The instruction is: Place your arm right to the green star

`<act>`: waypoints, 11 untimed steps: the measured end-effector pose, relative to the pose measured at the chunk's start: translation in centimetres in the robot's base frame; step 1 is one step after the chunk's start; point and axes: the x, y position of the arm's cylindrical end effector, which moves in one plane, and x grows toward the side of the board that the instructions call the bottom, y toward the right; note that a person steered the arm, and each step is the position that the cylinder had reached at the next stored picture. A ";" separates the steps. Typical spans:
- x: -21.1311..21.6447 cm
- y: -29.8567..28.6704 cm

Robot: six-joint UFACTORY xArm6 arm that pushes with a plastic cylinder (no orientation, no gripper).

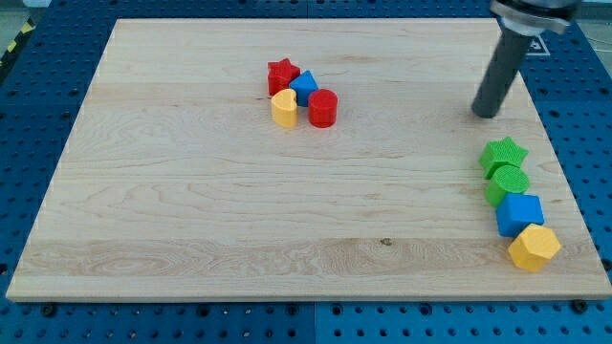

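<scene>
The green star (503, 153) lies near the board's right edge, at the top of a short column of blocks. My tip (487, 114) rests on the board just above the star, slightly to its left, with a small gap between them. The dark rod rises from the tip toward the view's top right corner.
Below the star sit a green cylinder (507, 183), a blue block (519, 213) and a yellow hexagon (534, 247). Near the top centre cluster a red star (281, 75), a blue block (304, 87), a yellow heart (284, 109) and a red cylinder (323, 108). The wooden board (191, 210) lies on a blue perforated table.
</scene>
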 end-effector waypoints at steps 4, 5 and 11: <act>0.0 3.2; 0.0 6.2; 7.1 10.5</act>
